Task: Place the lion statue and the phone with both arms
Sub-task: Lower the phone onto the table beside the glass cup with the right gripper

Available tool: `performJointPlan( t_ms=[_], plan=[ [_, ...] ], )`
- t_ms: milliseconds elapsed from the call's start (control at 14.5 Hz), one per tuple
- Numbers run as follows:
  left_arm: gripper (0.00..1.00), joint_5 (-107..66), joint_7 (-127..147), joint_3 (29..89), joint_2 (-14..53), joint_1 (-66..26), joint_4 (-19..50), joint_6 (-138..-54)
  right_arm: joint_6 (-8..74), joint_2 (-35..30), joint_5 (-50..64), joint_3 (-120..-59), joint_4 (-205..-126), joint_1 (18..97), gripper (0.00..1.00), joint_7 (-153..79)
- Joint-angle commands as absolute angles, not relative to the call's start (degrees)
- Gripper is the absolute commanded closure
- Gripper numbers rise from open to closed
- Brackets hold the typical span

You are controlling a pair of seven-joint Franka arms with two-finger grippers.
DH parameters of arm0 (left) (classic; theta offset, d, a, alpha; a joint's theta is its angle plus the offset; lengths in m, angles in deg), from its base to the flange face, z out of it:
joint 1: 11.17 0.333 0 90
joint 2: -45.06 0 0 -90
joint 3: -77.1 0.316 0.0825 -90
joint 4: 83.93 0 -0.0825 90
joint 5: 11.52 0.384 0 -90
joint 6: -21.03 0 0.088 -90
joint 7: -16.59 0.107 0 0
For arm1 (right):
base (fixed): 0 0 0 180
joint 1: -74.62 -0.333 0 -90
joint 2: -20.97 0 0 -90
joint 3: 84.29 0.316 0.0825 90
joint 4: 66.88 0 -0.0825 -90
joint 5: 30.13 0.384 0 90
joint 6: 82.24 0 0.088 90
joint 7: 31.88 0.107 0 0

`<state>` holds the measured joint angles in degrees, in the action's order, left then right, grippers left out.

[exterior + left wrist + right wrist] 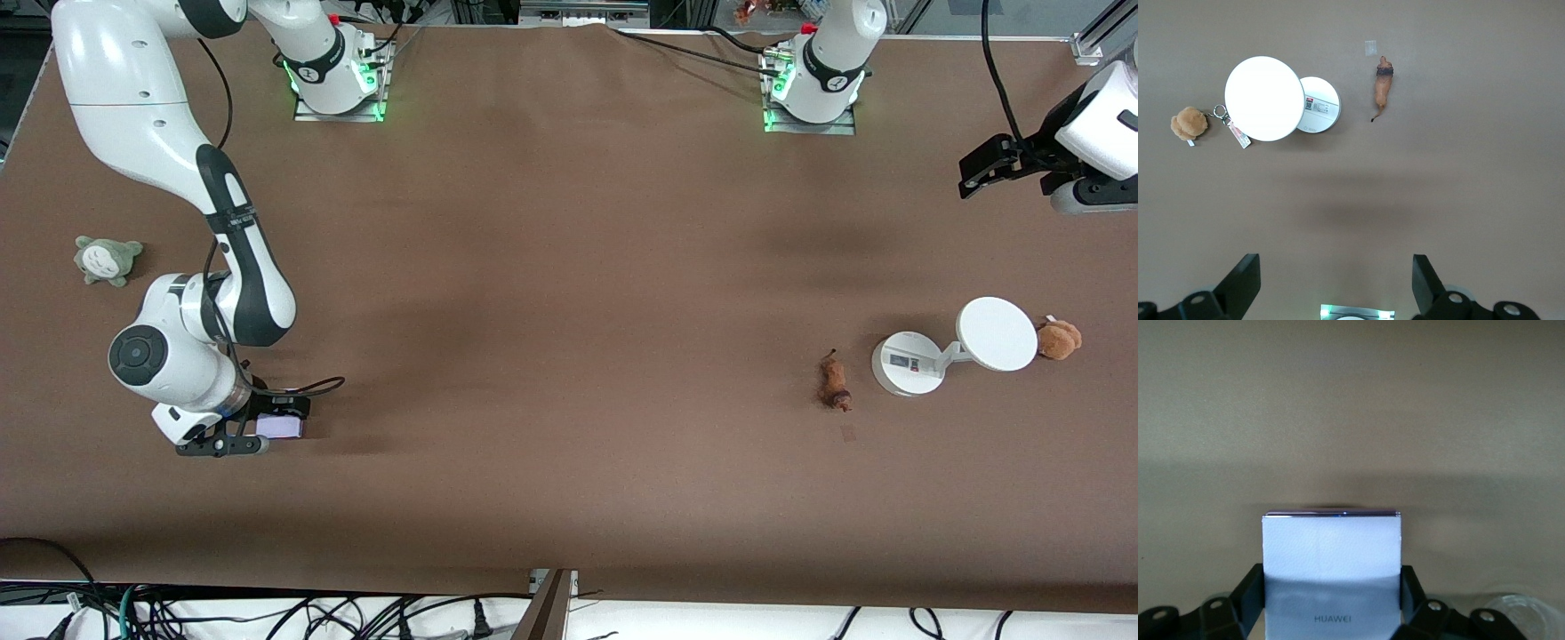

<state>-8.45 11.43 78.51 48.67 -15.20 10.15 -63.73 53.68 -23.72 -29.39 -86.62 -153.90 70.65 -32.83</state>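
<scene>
Brown table: it carries all the things.
Right gripper: low at the right arm's end, closed on the pale lavender phone; in the right wrist view the fingers press both sides of the phone.
Lion statue: lying free on the table toward the left arm's end, just beside the white round-based device.
Brown plush toy: beside the device's disc.
Grey plush toy: at the right arm's end, farther from the front camera than the phone.
Left gripper: up in the air at the left arm's end, fingers wide apart, holding nothing.

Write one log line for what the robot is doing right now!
right pincer: shut on phone, low over table | left pincer: open, waiting | lion statue: on table
</scene>
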Motion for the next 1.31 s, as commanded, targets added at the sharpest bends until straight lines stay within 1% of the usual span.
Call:
performJointPlan(
  t_ms=[0,275,344,413,482,619,757,826,964,1239],
  plan=[
    [0.00,-8.8,11.3,78.4,47.0,-15.1,8.5,-63.5,57.1,-24.9,-28.3,-86.1,-154.6,70.9,1.00,-33.6],
    [0.00,-8.7,11.7,78.5,45.7,-15.0,6.6,-63.5,58.6,-25.4,-28.3,-86.1,-155.2,70.8,1.00,-33.3],
    [0.00,-8.9,11.8,78.8,45.4,-15.0,6.4,-64.1,58.6,-25.4,-28.3,-86.1,-155.2,70.8,0.80,-33.3],
    [0.00,-8.9,11.7,78.9,45.4,-15.0,6.2,-64.8,58.6,-25.4,-28.3,-86.1,-155.2,70.8,0.41,-33.3],
    [0.00,-8.9,11.8,78.9,45.4,-15.0,6.1,-65.5,58.6,-25.4,-28.3,-86.1,-155.2,70.8,0.15,-33.2],
    [0.00,-8.9,11.9,78.9,45.4,-15.0,6.5,-65.6,58.4,-25.1,-28.4,-86.1,-154.9,70.8,0.01,-33.4],
    [0.00,-9.0,11.9,79.0,45.4,-14.7,6.2,-65.7,57.6,-23.2,-28.5,-86.0,-154.9,70.5,0.01,-34.3],
    [0.00,-9.2,12.0,79.0,45.4,-13.8,6.3,-66.2,55.8,-21.5,-28.5,-86.0,-155.0,70.5,0.01,-34.4],
    [0.00,-9.7,12.1,79.0,44.8,-13.5,6.2,-67.3,51.3,-17.6,-28.5,-85.9,-154.9,70.5,0.01,-34.2],
    [0.00,-9.8,11.9,78.9,44.9,-12.8,6.0,-67.5,39.2,-7.8,-28.5,-85.8,-154.8,68.2,0.01,-30.4]
  ],
)
